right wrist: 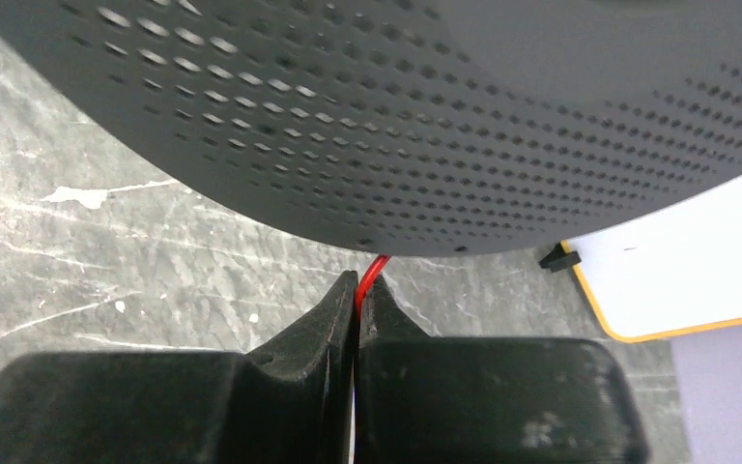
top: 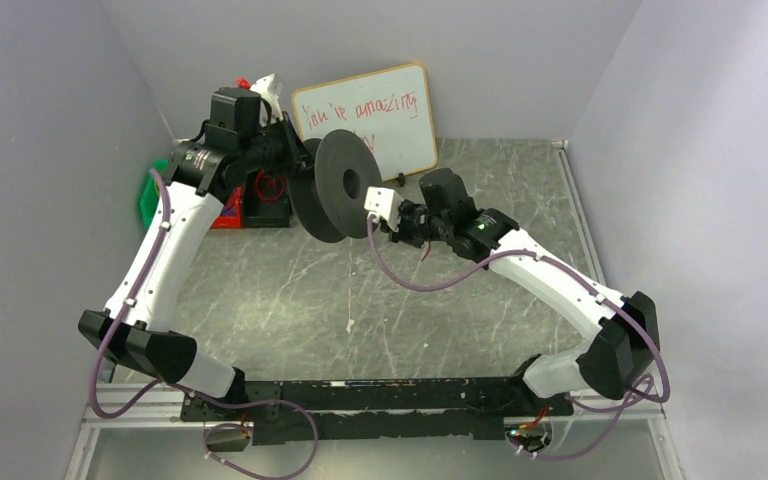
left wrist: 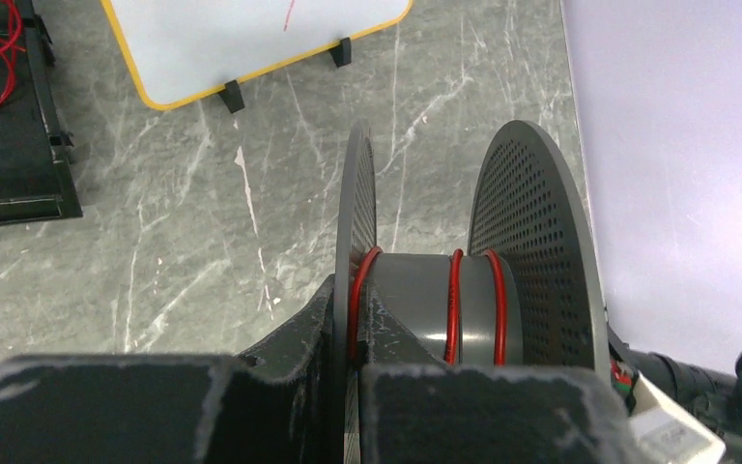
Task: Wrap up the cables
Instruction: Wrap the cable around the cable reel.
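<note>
The thin red wire (left wrist: 455, 300) goes around the middle of the black round plastic spool (left wrist: 531, 242) in three rings. One ring sits right next to the left disc. The other two sit close together near the right disc, which is full of tiny holes. One bit of the red wire (right wrist: 375, 271) comes out from under the spool's edge and runs down into the right gripper (right wrist: 356, 285). Its two black fingers are pressed together on the wire.

The left gripper (left wrist: 350, 290) is closed on the spool's thin left disc, with one finger on each side. It holds the spool up over the grey stone-look table (top: 290, 290).

More red wire lies in loose curls in a black tray (left wrist: 10, 145) at the far left. A white board with a yellow edge (left wrist: 242, 39) stands on the table behind the spool.
</note>
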Robot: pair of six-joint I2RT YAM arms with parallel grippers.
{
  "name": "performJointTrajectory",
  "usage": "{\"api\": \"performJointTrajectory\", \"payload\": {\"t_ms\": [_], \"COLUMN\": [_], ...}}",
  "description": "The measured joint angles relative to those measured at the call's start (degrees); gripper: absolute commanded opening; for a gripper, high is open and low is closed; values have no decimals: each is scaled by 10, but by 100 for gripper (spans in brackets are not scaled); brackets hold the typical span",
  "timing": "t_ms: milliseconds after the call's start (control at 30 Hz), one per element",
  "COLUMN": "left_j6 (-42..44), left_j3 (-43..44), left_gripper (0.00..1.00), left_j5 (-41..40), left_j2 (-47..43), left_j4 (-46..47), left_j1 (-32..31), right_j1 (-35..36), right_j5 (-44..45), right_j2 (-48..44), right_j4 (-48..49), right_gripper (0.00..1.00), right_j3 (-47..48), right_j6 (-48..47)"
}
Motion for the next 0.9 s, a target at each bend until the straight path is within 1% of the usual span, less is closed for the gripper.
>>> {"api": "performJointTrajectory", "payload": {"t_ms": [233,367,600,700,900], "left_j6": [-8,-14,-9,-3,1], "left_j3": [-23,-49,-76,-81,-86], "left_gripper": [3,3,3,3,3], "left_j5": [-36,-52,-80,-85,-121], "left_j2": [0,0,0,0,0], "left_j4": [2,6,11,14,36], "left_j1": [0,0,-1,-4,-10], "right_j1": [54,65,70,70,76], "right_j5": [51,63,57,53,33], "right_j2": [19,43,85,87,87], "right_j4": [-41,-61,-94,-108,-113], "right_gripper": [1,2,6,8,9], "right_j3": [40,51,81,87,95], "right_j6": [-33,-35,-24,-21,-22]}}
